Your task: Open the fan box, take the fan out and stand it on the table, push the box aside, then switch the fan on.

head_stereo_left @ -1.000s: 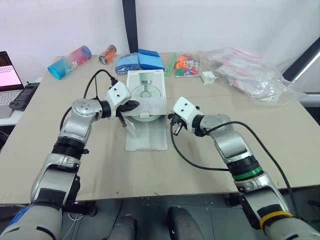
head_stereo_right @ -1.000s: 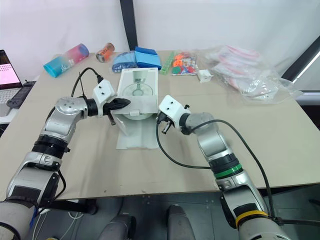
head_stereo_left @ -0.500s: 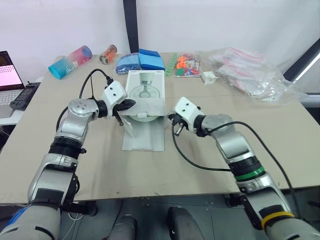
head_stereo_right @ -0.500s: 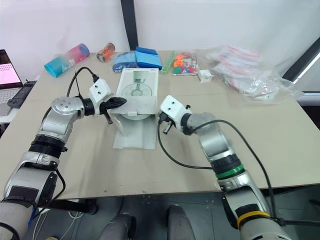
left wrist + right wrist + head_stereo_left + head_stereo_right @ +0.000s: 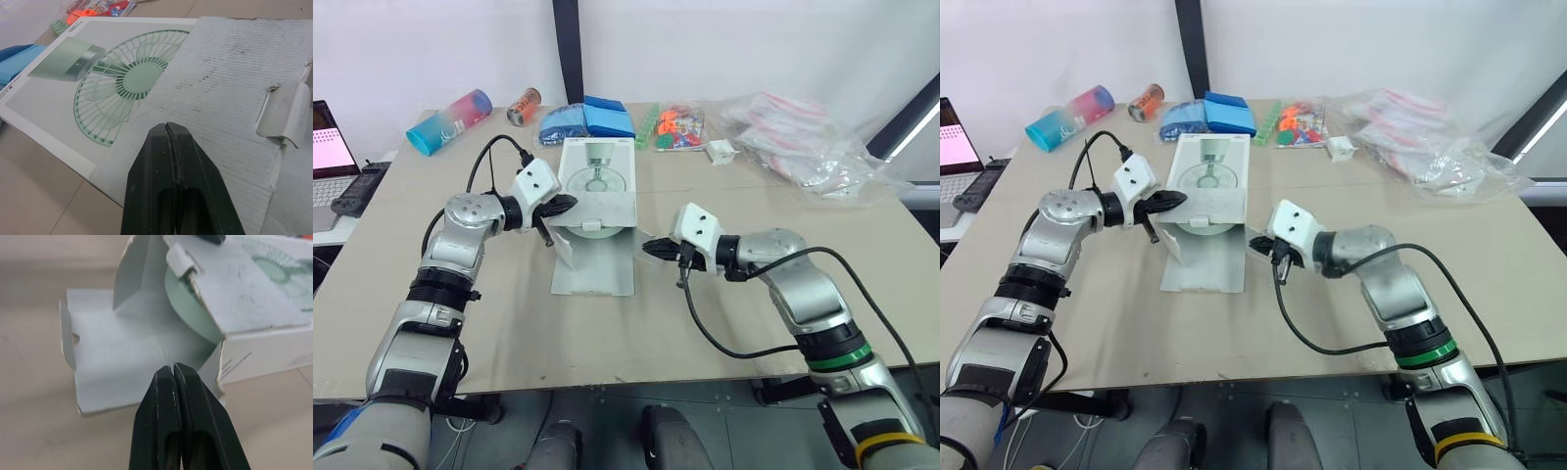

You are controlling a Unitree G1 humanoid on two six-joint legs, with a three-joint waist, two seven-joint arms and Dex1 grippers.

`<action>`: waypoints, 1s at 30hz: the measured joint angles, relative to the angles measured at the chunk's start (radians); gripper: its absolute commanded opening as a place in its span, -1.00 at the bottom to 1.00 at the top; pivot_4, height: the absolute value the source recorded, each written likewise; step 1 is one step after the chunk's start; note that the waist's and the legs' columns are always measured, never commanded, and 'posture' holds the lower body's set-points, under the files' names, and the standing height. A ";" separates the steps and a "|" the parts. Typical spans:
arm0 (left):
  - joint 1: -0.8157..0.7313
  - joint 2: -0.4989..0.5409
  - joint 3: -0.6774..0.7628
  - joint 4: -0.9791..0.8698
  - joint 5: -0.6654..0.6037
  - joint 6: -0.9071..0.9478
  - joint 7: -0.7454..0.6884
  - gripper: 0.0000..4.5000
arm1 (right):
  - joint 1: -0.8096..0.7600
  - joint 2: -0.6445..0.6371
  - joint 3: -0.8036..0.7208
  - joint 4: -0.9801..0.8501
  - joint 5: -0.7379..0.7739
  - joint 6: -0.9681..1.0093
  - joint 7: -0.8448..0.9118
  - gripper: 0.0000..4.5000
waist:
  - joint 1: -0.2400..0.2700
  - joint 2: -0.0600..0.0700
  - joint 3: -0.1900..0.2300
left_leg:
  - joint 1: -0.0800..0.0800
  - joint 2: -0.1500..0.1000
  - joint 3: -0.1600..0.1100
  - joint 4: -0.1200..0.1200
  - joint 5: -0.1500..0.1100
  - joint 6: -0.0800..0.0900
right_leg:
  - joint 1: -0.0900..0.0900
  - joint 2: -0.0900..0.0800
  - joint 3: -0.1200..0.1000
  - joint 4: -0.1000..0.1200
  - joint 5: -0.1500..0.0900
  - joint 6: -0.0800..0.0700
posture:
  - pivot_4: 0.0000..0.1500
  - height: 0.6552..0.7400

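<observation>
The white fan box (image 5: pixel 598 184) with a green fan picture lies in the middle of the table, its near end open. Its long flap (image 5: pixel 595 266) is spread flat on the table toward me. The pale green round fan (image 5: pixel 187 308) shows inside the opening. My left gripper (image 5: pixel 564 205) is shut, its tip resting against the box's top left edge by the raised lid flap (image 5: pixel 230 83). My right gripper (image 5: pixel 649 248) is shut and hangs just right of the spread flap, pointing at it without touching.
Along the far edge lie a pink-and-blue tube (image 5: pixel 450 120), a can (image 5: pixel 523 106), blue packs (image 5: pixel 587 119), colourful packets (image 5: pixel 674 125), a small white piece (image 5: pixel 722 151) and clear plastic bags (image 5: pixel 813 147). A laptop (image 5: pixel 328 147) sits at the left.
My right gripper has pulled back from the box's right side toward the front right and now points left at the flap. The box shifted slightly left with my left gripper.
</observation>
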 measured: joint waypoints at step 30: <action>0.155 0.084 0.000 -0.374 -0.050 0.149 -0.074 -1.00 | -0.159 0.217 0.014 0.347 -0.115 -0.193 -0.221 -0.98 | -0.003 0.000 0.000 | 0.001 0.001 0.002 -0.001 0.001 -0.001 | -0.001 0.002 0.004 0.001 0.000 0.000 | 1.00 1.00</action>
